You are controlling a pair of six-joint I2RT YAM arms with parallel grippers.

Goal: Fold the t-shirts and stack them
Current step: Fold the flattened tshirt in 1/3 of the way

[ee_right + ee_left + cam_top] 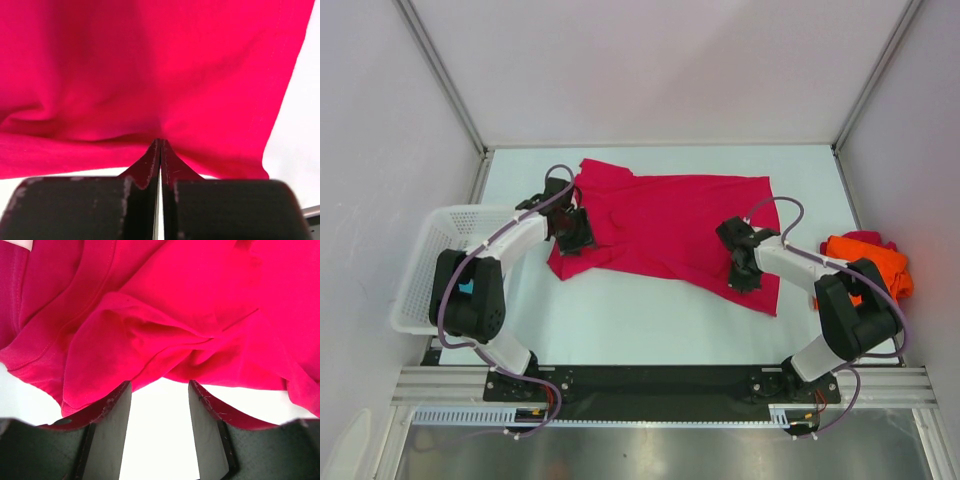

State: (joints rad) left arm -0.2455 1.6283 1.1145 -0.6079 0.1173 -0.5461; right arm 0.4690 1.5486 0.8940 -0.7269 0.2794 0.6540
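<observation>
1 crimson-pink t-shirt lies spread, long axis left-right.

The crimson-pink t-shirt is soft, matt cloth with stitched hems; the basket seems white plastic mesh; the left gripper's black fingers are matt and scuffed.

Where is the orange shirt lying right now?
In the top view, the orange shirt lies crumpled at the right edge of the table, beyond the right arm, apart from the pink shirt spread in the middle.
</observation>
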